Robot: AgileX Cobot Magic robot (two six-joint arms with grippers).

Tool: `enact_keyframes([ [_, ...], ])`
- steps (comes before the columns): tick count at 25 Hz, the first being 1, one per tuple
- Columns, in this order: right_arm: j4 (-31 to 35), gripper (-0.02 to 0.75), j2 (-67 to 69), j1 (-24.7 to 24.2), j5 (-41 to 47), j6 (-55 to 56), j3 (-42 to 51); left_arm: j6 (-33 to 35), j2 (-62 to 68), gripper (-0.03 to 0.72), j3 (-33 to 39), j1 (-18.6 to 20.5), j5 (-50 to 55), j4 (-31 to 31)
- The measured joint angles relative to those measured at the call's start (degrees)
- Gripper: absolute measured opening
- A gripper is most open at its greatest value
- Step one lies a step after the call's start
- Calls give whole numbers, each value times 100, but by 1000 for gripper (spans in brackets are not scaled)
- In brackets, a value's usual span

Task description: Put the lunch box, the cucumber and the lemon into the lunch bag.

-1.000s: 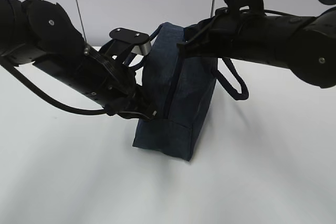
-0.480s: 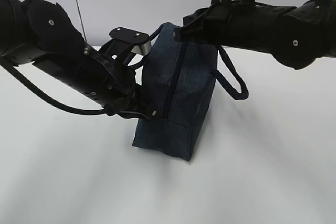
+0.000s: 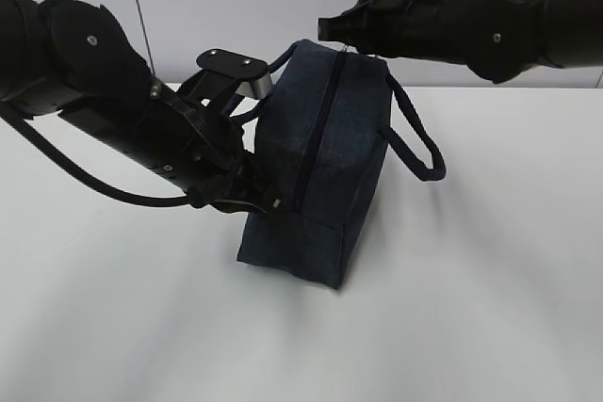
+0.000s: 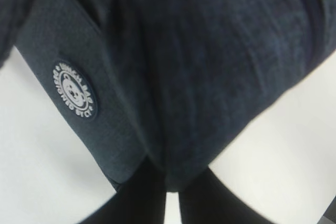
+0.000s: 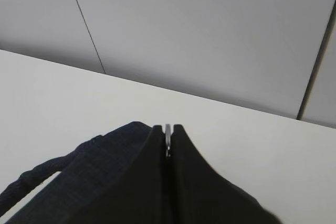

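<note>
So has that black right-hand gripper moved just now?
Yes: the right gripper moved along the boxy dark navy fabric lunch bag to its top corner.

The right gripper [image 3: 327,29], clamped on the metal ring pull [image 5: 167,139], is drawing back right from the lunch bag [image 3: 316,167] top corner, its arm moving clear of the bag's upper side, the zipper [image 3: 316,124] now showing its full length.

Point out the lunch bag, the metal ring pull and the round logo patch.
lunch bag [image 3: 325,185], exterior view, on its navy fabric side panel.
metal ring pull [image 5: 167,135], right wrist view, on the sliver of ring between the fingertips.
logo patch [image 4: 74,91], left wrist view, on its centre.
</note>
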Motion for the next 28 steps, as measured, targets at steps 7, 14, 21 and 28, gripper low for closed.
enact_keyframes([
  [7,35,0,537,-63,400,0,-748,12,0,0,0,0,0,0],
  [14,58,0,1053,-108,1078,0,-1601,12,0,0,0,0,0,0],
  [21,195,0,1312,-340,2047,0,-2199,24,0,0,7,0,-14,0],
  [28,290,0,1314,-351,2544,0,-2343,37,0,0,12,0,-14,-77],
])
